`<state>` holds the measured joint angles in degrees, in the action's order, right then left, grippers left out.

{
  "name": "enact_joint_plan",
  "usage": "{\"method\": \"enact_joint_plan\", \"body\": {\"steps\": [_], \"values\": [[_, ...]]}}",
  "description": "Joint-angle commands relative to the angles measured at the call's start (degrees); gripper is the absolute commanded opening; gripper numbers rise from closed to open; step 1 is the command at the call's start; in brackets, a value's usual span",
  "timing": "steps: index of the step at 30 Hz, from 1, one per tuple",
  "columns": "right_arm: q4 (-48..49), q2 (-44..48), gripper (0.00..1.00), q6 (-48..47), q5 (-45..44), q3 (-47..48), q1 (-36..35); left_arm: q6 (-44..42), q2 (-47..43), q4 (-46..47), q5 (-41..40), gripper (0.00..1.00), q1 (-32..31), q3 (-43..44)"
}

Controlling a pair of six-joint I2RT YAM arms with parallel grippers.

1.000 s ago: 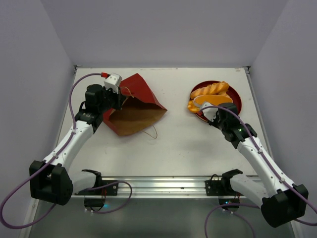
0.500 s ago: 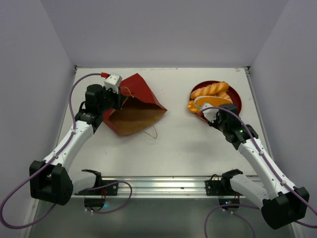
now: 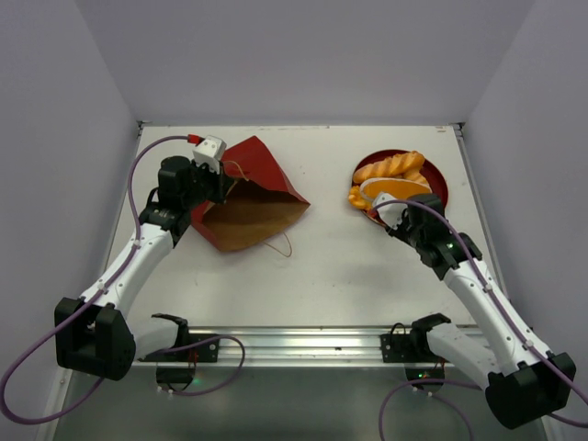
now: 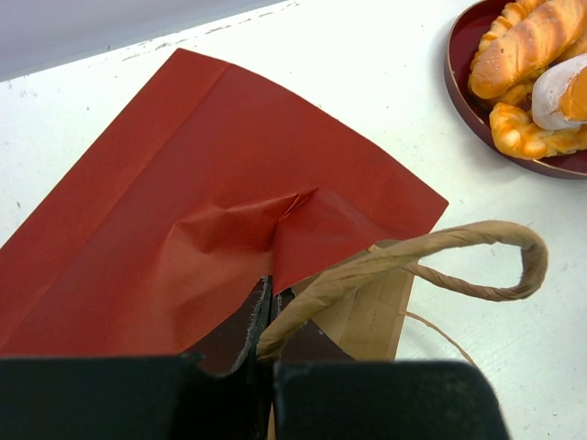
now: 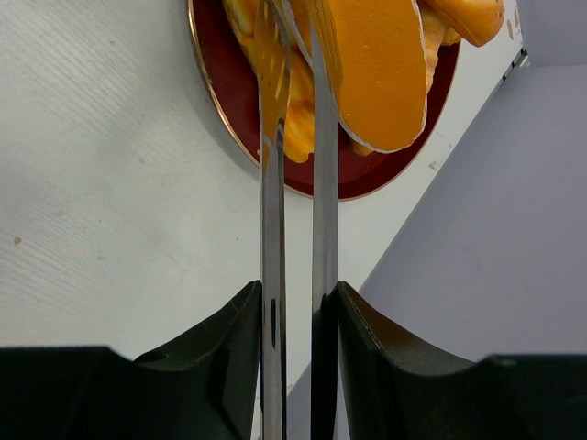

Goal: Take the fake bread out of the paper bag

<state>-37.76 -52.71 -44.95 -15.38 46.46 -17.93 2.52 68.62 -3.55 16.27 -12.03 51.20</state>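
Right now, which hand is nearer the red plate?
Right. The right hand sits at the red plate's near-left rim, its tongs reaching over it; the left hand is well off to the left, pinching the paper bag.

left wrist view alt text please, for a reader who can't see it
The left tool, shut, pinches the rim of a red paper bag open on a white table, its tan loop handle curling off to the right. At the top right corner, a dark red plate holds golden fake bread.
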Motion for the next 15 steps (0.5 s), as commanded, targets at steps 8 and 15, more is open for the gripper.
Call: {"method": "enact_joint_plan", "body": {"steps": [8, 15], "values": [[-0.83, 0.94, 0.39, 1.53, 1.14, 3.46, 0.27, 0.82, -1.56, 1.18, 1.39, 0.0, -0.1, 0.13], [-2.05, 1.29, 0.38, 2.67, 3.24, 4.52, 0.27, 0.03, -1.74, 1.18, 2.53, 0.0, -0.1, -0.05]]}}
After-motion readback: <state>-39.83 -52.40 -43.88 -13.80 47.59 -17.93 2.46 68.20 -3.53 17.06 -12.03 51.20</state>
